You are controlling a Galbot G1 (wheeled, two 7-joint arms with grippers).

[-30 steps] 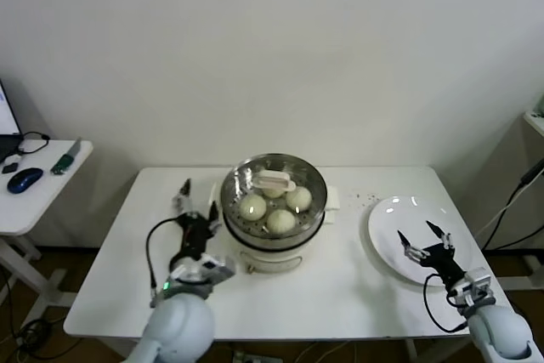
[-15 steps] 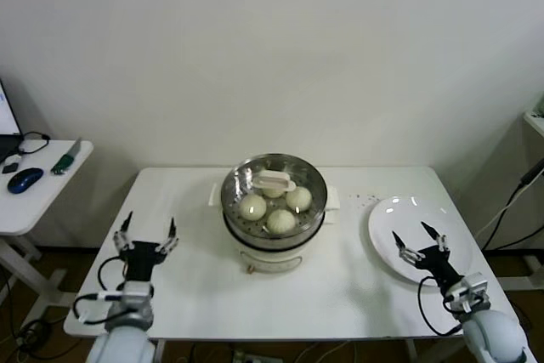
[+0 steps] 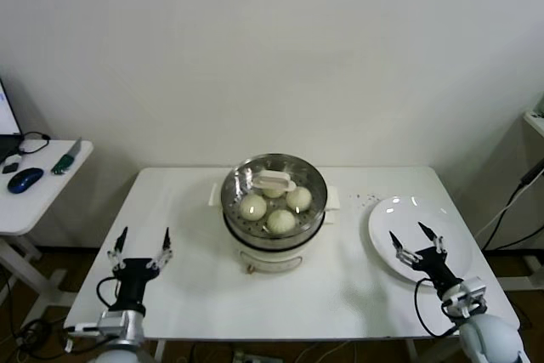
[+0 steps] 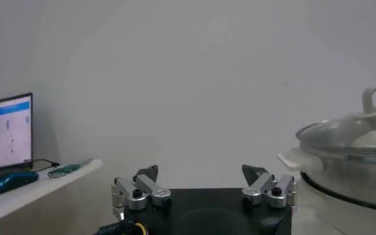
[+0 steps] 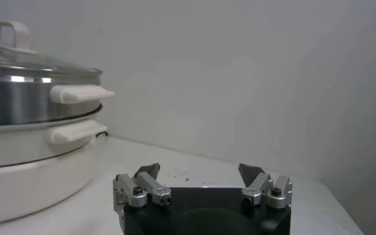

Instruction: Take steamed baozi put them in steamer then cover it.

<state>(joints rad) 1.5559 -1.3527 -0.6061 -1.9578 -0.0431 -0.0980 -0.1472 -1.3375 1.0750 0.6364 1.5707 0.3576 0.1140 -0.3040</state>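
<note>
The steamer [image 3: 274, 225] stands mid-table, a shiny steel basket on a cream-white pot base. The glass cover [image 3: 275, 183] lies on it, its bar handle on top. Several steamed baozi [image 3: 253, 206] show through the glass. My left gripper [image 3: 143, 241] hovers open and empty near the table's front left, well away from the pot. My right gripper [image 3: 415, 237] is open and empty over the white plate [image 3: 399, 214]. The left wrist view has the left gripper [image 4: 200, 171] with the covered steamer [image 4: 357, 169] off to one side. The right wrist view shows the right gripper [image 5: 198, 169] with the steamer [image 5: 28, 102] beyond it.
The white plate at the right holds nothing. Dark crumbs [image 3: 367, 199] dot the table between pot and plate. A side table [image 3: 38, 184] at the far left carries a mouse and a laptop, whose screen [image 4: 9, 131] shows in the left wrist view.
My left gripper has drawn back from beside the steamer to the table's front left. My right gripper has shifted slightly to the left. The cover stays on the steamer.
</note>
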